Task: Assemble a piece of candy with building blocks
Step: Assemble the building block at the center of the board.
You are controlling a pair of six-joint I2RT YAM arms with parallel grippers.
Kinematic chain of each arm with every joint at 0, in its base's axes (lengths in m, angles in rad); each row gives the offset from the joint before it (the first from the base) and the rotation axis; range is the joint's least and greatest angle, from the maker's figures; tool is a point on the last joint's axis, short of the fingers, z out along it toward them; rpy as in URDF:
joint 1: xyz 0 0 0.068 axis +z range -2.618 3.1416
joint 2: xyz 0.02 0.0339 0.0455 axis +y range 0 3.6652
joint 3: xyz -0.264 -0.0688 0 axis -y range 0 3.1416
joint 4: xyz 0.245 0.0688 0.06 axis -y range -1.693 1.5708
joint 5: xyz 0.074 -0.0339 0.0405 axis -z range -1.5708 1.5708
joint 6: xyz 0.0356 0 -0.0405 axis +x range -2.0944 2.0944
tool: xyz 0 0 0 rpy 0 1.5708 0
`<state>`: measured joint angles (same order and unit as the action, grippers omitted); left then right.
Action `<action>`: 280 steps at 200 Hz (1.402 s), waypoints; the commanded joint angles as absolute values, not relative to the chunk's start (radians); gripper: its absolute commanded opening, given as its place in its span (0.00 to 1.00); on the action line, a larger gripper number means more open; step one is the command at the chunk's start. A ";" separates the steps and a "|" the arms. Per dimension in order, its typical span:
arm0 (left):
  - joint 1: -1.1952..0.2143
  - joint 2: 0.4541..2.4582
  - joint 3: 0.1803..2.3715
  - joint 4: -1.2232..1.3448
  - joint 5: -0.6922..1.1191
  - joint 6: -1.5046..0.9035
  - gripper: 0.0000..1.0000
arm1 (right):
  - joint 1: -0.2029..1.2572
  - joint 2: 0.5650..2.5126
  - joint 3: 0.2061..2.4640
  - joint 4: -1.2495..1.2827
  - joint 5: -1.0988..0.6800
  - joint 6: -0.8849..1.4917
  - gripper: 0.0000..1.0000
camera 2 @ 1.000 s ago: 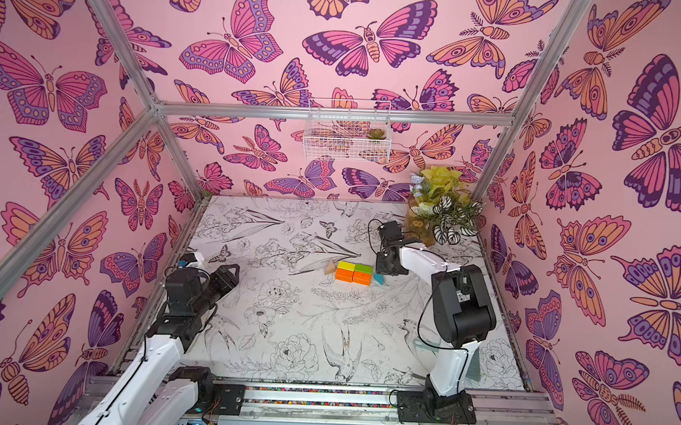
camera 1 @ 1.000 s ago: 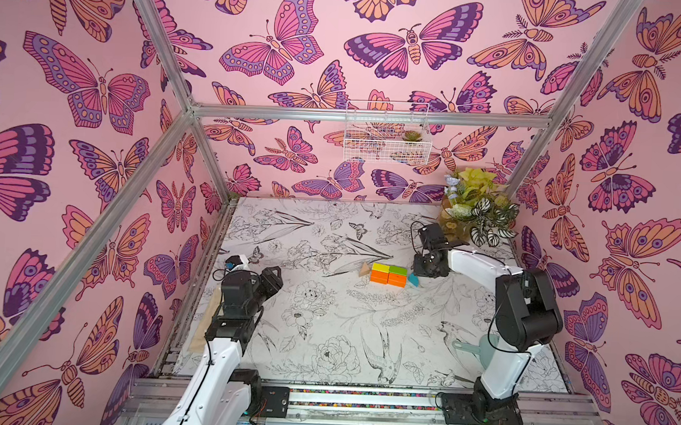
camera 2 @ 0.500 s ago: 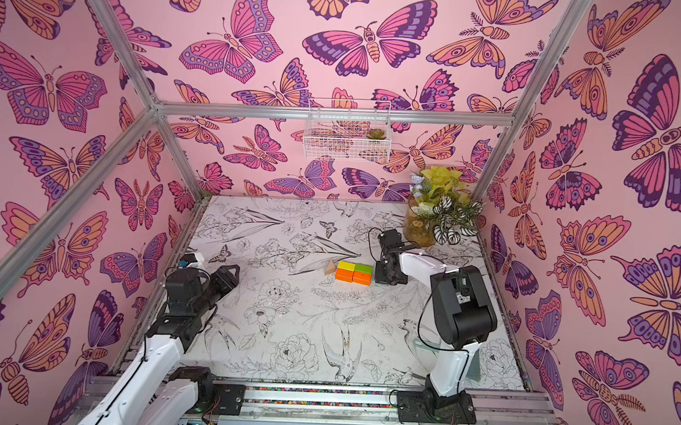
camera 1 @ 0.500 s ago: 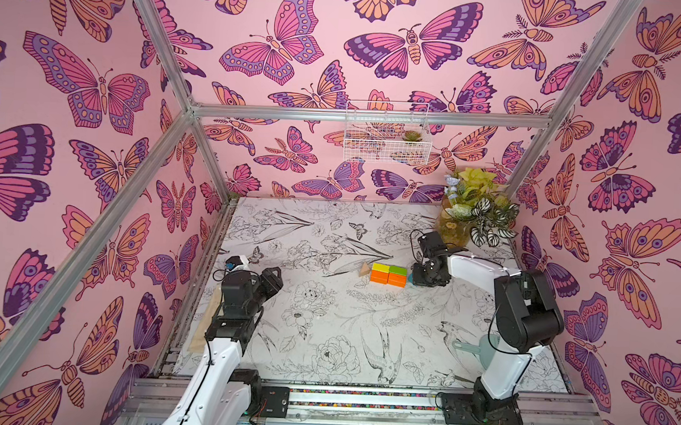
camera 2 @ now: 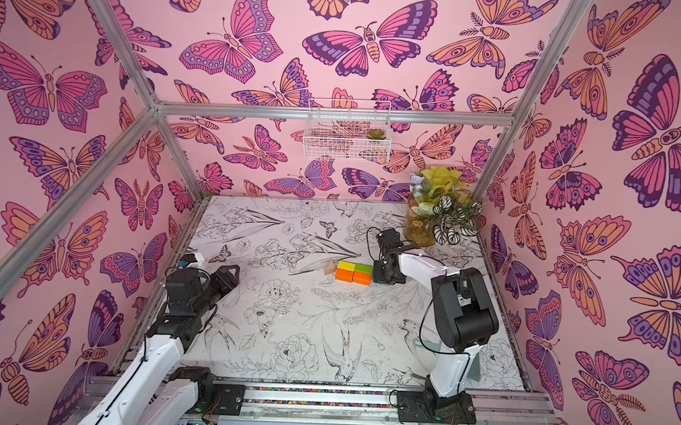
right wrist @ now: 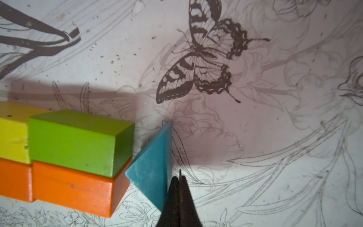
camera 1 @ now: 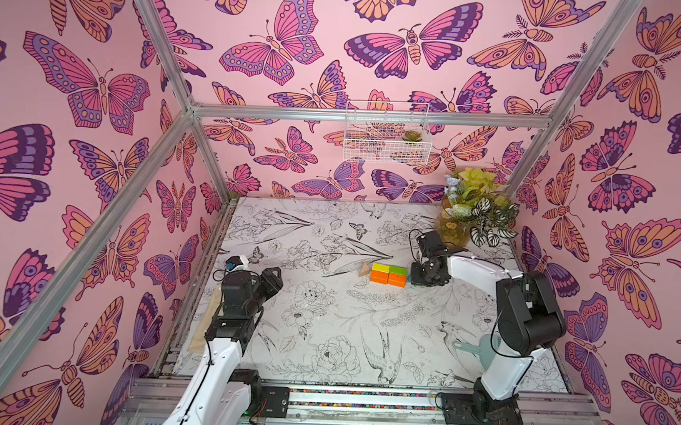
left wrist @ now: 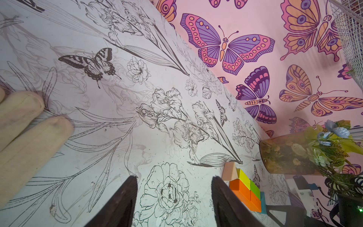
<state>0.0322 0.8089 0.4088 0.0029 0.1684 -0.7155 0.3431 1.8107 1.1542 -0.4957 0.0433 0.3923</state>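
Fingers of right arm point(right wrist: 172, 196) sit pressed together beside teal triangle point(right wrist: 151, 167); left fingers point(left wrist: 117, 204) stand spread.

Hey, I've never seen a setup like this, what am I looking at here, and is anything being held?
Two robot arms work at a flower-print table. Two pictures look down from overhead; two come from cameras on the arms' wrists. A yellow brick, a green brick and two orange bricks form a rectangle, with a tan triangle at one end and a teal triangle at the other. The left hand is open and empty. The right hand is shut, holding nothing, its tip beside the teal triangle.
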 commanded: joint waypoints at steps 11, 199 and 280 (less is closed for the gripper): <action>0.031 0.813 0.405 -0.005 0.173 -0.709 0.63 | 0.350 1.769 1.161 -0.525 0.046 0.388 0.00; 0.031 0.819 0.402 -0.006 0.173 -0.713 0.63 | 0.364 1.727 1.153 -0.543 0.135 0.401 0.03; 0.031 0.831 0.408 -0.006 0.173 -0.712 0.63 | 0.366 1.764 1.199 -0.473 0.077 0.483 0.26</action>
